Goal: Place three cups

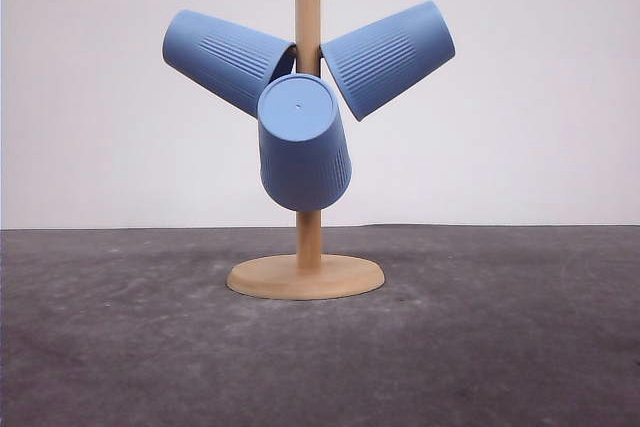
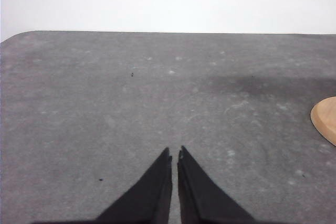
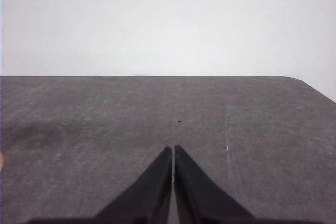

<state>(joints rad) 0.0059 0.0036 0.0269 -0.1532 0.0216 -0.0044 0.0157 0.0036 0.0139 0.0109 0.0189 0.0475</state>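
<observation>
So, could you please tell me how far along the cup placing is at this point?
It looks finished: all three cups hang on the wooden stand, the left cup, the right cup and the front cup. Nothing is in hand; the left claw and right claw are shut and empty over the table. Nothing appears left.

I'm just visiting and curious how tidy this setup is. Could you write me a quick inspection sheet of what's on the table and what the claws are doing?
Surface: dark grey mat, faintly scuffed and speckled.
Job's things: three blue cups hang on the wooden stand: left cup, right cup, front cup with its base toward the camera.
Clutter: nothing seen.
Grippers: left claw shut, holding nothing, above the mat; right claw the same.
Cables: nothing seen.
Surroundings: plain white wall behind.
</observation>
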